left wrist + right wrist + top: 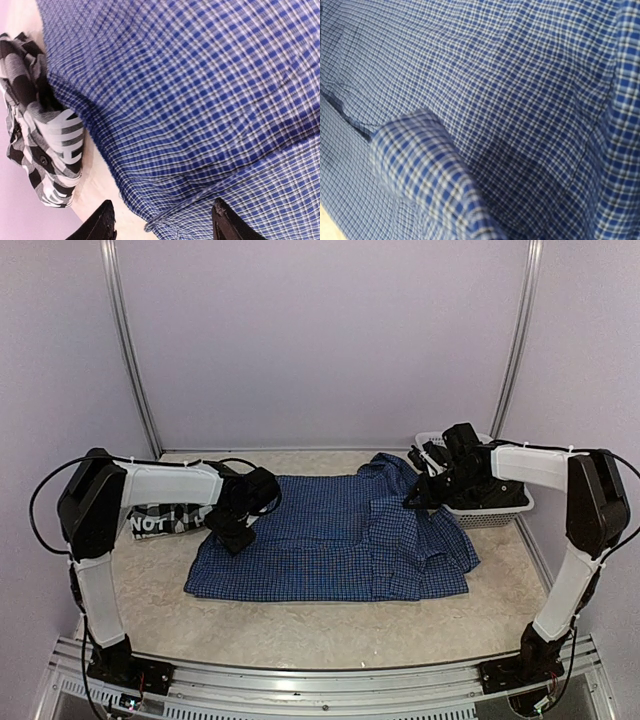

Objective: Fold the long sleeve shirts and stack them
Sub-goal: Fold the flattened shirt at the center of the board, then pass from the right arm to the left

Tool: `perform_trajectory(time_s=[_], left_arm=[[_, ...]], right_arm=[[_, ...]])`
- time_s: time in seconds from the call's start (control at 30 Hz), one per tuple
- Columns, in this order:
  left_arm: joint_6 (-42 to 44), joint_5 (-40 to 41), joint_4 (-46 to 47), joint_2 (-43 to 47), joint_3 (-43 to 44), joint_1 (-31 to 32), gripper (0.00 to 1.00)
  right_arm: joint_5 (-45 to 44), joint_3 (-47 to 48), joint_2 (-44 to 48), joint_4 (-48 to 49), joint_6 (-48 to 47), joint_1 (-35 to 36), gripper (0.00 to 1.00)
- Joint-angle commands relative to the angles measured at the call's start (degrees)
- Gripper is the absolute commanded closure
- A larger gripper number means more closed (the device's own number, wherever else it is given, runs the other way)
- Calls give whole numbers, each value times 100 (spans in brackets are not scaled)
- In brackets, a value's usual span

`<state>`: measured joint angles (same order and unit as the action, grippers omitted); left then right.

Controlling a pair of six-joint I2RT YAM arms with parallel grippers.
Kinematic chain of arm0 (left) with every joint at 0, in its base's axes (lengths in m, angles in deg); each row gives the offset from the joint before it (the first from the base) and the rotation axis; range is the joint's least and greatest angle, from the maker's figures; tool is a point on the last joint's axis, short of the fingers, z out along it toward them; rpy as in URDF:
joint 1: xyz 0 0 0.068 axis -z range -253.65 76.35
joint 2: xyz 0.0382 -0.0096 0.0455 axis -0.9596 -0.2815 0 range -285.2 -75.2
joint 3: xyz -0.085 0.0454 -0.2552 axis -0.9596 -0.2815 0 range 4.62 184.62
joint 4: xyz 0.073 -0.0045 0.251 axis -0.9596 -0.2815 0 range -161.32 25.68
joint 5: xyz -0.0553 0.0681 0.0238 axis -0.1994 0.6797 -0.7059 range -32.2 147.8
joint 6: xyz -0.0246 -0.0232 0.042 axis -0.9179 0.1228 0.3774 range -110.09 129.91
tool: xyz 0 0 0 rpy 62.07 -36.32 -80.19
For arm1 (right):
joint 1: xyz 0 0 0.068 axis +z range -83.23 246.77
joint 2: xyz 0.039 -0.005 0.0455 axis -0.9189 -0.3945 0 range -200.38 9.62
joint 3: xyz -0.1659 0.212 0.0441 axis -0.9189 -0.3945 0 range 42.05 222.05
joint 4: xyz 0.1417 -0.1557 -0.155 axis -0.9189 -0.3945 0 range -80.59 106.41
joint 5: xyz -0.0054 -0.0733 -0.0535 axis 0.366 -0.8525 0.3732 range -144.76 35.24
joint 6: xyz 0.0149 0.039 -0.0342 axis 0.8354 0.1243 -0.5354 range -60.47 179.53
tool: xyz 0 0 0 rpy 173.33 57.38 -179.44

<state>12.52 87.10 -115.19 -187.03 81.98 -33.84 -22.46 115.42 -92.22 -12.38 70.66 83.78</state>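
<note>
Left claw (162, 222) wide, over hem of blue shirt (340, 540), nothing held. Right claw (414, 497) closed, pinching a raised fold near the collar. Blue shirt finely dark-checked, spread mid-table (300, 630), right side doubled over. Plaid shirt (165, 520), white lettering, crumpled just beside its left edge.

In the top view, the plaid shirt (160, 521), at 9 o'clock of the blue shirt (330, 540), is largely hidden by the left arm (170, 483); only part of its lettering can be read. The basket (500, 512), at 2 o'clock, is half covered by the right gripper (418, 496); whether cloth is pinched cannot be told. Of the left gripper (161, 222) only the fingertips (102, 225) are shown, cut off at 6 o'clock. In the right wrist view the blue shirt is cut off on every side, and a near fold (425, 170) is blurred.
</note>
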Motion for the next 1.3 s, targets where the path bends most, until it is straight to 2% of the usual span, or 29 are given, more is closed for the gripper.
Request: perform_trajectory(time_s=[0.0,0.17,0.4,0.6,0.77,0.93,1.07,1.27], left_arm=[[-59,193,179,474,140,-54,35],[119,-716,1099,1011,340,456,17],[-126,-3035,2813,823,410,1578,16],[-491,-4054,3706,89,616,2152,17],[-440,-3861,3497,-753,1332,2495,21],[234,-3442,3877,-1146,1468,2953,18],[599,-3056,3543,-1701,2043,3081,19],[934,-2313,3677,-2018,2264,3190,29]], right_arm=[[120,116,-85,87,-47,-67,100],[163,12,-140,302,67,-69,100],[197,2,-220,398,113,-67,99],[203,-15,-220,391,113,-69,98],[255,-73,-243,447,134,-71,98],[277,-143,-261,467,96,-67,98],[297,-191,-257,495,100,-74,98],[339,-280,-242,548,80,-67,99]])
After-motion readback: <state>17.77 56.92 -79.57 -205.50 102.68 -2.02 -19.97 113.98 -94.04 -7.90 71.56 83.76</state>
